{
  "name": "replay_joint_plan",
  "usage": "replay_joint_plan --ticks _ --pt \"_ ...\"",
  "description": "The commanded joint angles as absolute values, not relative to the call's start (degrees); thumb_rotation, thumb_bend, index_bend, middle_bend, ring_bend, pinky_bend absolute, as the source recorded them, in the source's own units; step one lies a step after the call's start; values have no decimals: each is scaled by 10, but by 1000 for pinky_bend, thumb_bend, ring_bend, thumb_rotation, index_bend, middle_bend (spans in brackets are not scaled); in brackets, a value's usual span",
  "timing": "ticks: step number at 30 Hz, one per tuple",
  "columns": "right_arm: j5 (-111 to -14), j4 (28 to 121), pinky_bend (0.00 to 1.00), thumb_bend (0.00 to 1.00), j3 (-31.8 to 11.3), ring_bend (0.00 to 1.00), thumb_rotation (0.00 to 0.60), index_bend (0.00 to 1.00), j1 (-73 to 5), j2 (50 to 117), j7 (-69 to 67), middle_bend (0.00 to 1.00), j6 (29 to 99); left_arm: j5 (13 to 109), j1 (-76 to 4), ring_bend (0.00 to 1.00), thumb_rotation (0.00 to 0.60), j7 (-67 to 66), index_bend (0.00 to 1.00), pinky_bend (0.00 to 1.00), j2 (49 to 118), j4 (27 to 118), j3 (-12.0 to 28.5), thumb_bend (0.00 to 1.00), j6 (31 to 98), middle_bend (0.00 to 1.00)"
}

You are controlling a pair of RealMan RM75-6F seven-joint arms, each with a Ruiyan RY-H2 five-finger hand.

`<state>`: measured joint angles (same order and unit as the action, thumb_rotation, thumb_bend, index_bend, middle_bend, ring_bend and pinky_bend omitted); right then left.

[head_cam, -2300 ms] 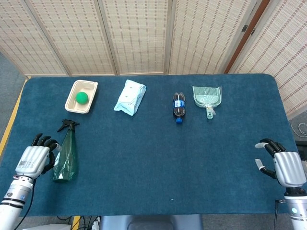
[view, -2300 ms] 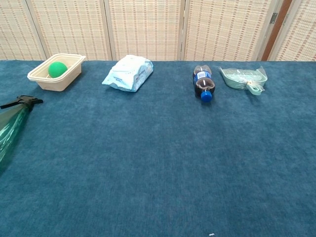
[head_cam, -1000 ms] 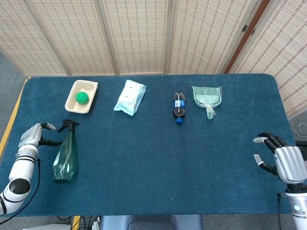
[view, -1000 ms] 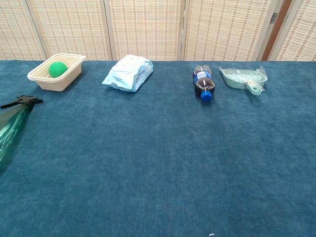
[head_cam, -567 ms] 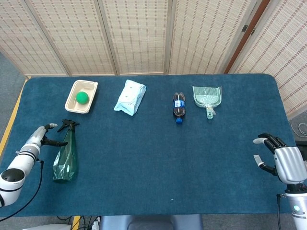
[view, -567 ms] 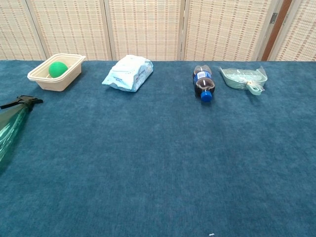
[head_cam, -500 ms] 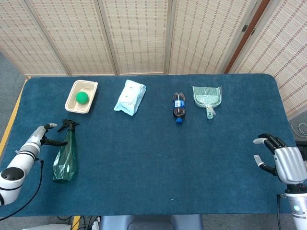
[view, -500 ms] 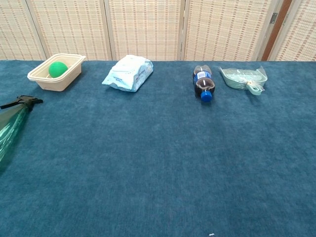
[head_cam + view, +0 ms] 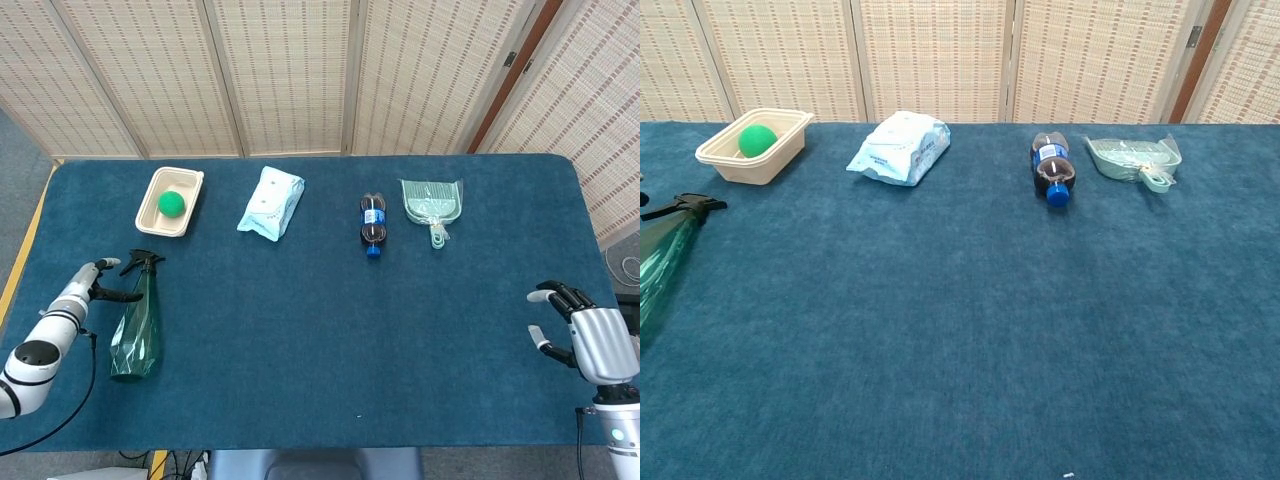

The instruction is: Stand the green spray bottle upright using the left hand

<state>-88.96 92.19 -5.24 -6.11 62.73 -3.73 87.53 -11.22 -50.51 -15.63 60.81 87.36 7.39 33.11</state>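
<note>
Approach step. Green spray bottle (image 9: 134, 322) lies flat on the table (image 9: 330, 330), just right of the left robot hand (image 9: 96, 283), nozzle end nearest its fingers; grip state unclear, nothing held. Next: close around the bottle, tip it upright. Right robot hand (image 9: 585, 340) open, idle.

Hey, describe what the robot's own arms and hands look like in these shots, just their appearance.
Both show clearly only in the head view. The left arm is white and rounded, with a dark disc at one joint and a thin black cable looping beside it; the left hand is silver-white with dark fingers. The right hand has a silver-grey ribbed back and black fingers with pale tips, on a white wrist carrying a small light.
</note>
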Motion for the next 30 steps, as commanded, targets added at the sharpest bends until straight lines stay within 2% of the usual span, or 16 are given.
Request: replay_joint_plan --ticks 1,13,30 --pt "-889 921 806 241 -52 380 600 417 -61 628 -38 353 874 -107 -508 75 600 -149 119 163 620 861 67 0 323 101" --pt "-886 914 806 241 -49 380 600 417 -59 631 -43 353 872 -98 -524 75 600 -127 118 163 649 828 43 0 305 100" --pt "-885 909 806 241 -47 380 600 417 -57 635 -47 353 871 -47 -538 75 600 -75 119 162 665 831 41 0 273 100"
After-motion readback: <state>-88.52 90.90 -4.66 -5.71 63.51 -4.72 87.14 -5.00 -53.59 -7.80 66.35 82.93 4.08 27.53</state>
